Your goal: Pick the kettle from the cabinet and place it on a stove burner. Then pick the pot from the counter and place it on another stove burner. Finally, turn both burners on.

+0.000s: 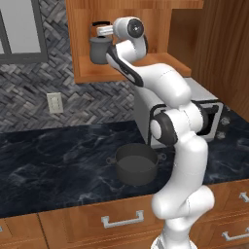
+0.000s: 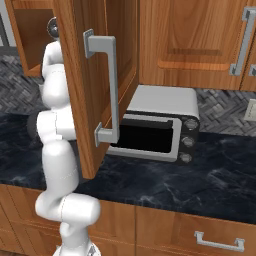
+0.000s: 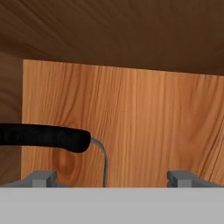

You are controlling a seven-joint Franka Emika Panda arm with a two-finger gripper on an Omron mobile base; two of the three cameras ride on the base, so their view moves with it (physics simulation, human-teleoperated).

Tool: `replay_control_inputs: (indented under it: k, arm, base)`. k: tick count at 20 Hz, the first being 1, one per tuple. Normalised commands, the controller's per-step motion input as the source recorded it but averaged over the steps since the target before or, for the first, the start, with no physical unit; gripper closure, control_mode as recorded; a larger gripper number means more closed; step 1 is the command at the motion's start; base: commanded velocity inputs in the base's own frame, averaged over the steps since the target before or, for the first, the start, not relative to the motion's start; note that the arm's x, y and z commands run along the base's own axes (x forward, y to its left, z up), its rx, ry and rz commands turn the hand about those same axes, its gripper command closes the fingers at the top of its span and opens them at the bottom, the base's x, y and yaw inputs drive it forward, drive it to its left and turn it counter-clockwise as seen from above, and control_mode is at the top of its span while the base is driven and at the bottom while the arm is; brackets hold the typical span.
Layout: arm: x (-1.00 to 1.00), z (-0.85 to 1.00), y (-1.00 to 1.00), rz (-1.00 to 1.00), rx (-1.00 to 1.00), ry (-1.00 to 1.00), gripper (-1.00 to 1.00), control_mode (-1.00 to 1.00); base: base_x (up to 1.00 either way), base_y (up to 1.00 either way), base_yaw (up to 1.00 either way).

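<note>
**Tool wide open at the kettle, nothing moved yet**

The tool (image 3: 112, 178) is up inside the cabinet (image 1: 82, 39), with its two tips spread as wide as they go. It holds nothing. In the hand view the black handle of the kettle (image 3: 43, 136) runs across from one side and ends between the two tips, a bit above them. The tips do not touch it. So the job looks like it is just at the start: the arm has reached the first thing but has not grabbed it.

From big to small, here is where things are. The cabinet hangs on the wall, and its open shelf holds the kettle. The table (image 1: 53, 155) is black with thin white lines and sits over brown drawers. A silver toaster oven (image 2: 160, 125) stands on it, near the arm. The pot (image 1: 136, 164) sits on the table, just in front of the arm, and no one has touched it. The kettle (image 1: 99, 47) is the smallest thing. It stands upright on the shelf, right beside the white hand.

No stove can be seen from here, so I cannot tell where the burners are.

What is left, I think, is nearly all of it: grab the kettle, carry it to a burner, bring the pot to another burner, and turn both on.
</note>
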Motion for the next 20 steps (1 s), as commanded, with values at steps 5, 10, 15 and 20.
replay_control_inputs:
  k: [5, 10, 15, 20]
  arm:
    - [0.16, 0.00, 0.03, 0.02, 0.00, 0.00, -1.00, -1.00]
    - [0.14, 0.00, 0.06, 0.03, 0.00, 0.00, -1.00, -1.00]
    - [0.15, 0.00, 0.06, 0.03, 0.00, 0.00, -1.00, -1.00]
    - [0.08, 0.00, 0.02, 0.03, 0.00, 0.00, 1.00, -1.00]
  base:
    - [0.00, 0.00, 0.00]
    - [0.00, 0.00, 0.00]
    - [0.00, 0.00, 0.00]
    - [0.00, 0.00, 0.00]
